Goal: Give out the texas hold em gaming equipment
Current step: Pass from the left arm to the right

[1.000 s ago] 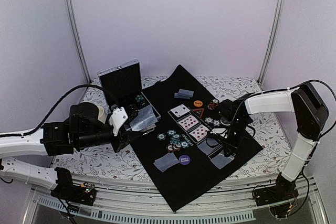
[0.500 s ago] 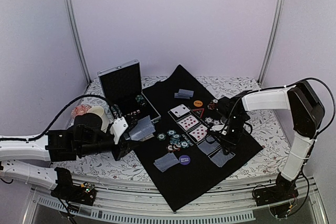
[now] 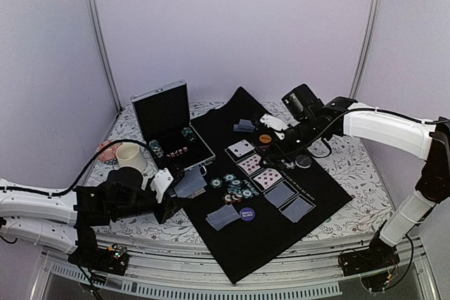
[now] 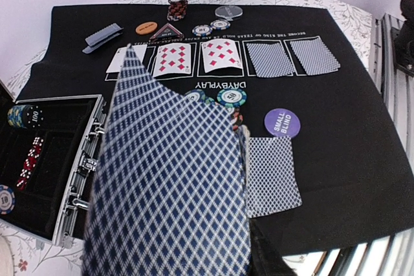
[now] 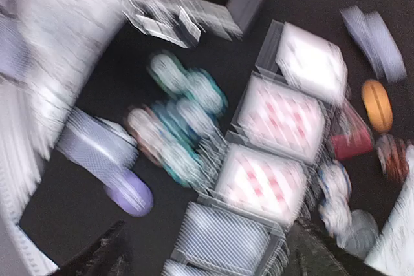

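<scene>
So the grey-blue-backed cards still to be dealt are pinched in the left gripper. Its jaws are clamped right down on them, and they're held up over the near-left edge of the black mat, just in front of the silver case. In the left wrist view that chequered card back fills most of the picture.

Past it on the mat there's a row of five: three face-up cards, then two face-down cards to their right. On the near side of that row sits a bunch of teal chips. Closer still, a purple button reading SMALL BLIND lies just beside a face-down pair.

On the far side of the row are:
- an orange button
- a red-edged triangle
- a short reddish chip stack
- a clear round button
- a small card pile near the mat's far corner

The right gripper hangs over that far end near the orange button. Its wrist view is badly smeared, but the fingers look spread well apart with nothing between them.

The case is open with its lid up and more chips inside. A cream cup stands off the mat, left of the case
</scene>
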Action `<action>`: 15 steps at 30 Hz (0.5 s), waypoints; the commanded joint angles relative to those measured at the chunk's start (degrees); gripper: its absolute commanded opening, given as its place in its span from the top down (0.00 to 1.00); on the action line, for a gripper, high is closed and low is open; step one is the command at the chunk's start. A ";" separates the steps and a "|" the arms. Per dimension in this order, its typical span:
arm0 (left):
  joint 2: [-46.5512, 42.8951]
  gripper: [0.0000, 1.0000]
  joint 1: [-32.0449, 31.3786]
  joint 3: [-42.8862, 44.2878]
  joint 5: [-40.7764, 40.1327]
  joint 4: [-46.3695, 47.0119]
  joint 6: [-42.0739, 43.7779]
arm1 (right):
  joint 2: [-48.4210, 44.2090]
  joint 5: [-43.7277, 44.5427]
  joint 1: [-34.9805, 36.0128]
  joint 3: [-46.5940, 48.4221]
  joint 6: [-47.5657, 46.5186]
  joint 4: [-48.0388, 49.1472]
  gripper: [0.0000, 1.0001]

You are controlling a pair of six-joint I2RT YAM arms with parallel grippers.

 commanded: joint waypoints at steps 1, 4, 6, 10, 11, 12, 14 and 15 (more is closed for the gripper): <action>1.35 0.66 0.35 -1.57 -0.46 8.33 -0.80 | -4.26 -30.98 3.16 -5.24 10.60 33.03 0.11; 1.50 0.66 0.37 -1.39 -0.25 9.45 -0.11 | 0.62 -38.27 3.47 -6.32 25.92 46.13 0.00; 1.33 0.66 0.37 -1.09 -0.10 9.25 0.14 | 4.59 -40.98 4.32 -4.93 30.07 47.77 0.01; 0.62 0.66 0.26 -0.88 0.57 9.23 0.75 | 9.88 -43.64 6.90 -3.49 30.48 49.69 0.01; 0.51 0.66 0.26 -0.73 0.74 9.30 0.92 | 11.02 -44.02 7.49 -2.62 30.64 49.84 0.01; 0.47 0.66 0.27 -0.71 0.80 9.36 1.10 | 12.20 -44.65 7.99 -1.70 30.88 49.85 0.01; 0.37 0.66 0.31 -0.68 0.46 9.45 1.49 | 13.95 -45.61 8.94 -0.41 31.49 50.80 0.01; 0.41 0.66 0.34 -0.62 0.41 9.49 1.69 | 14.69 -46.10 9.49 0.15 31.75 51.63 0.01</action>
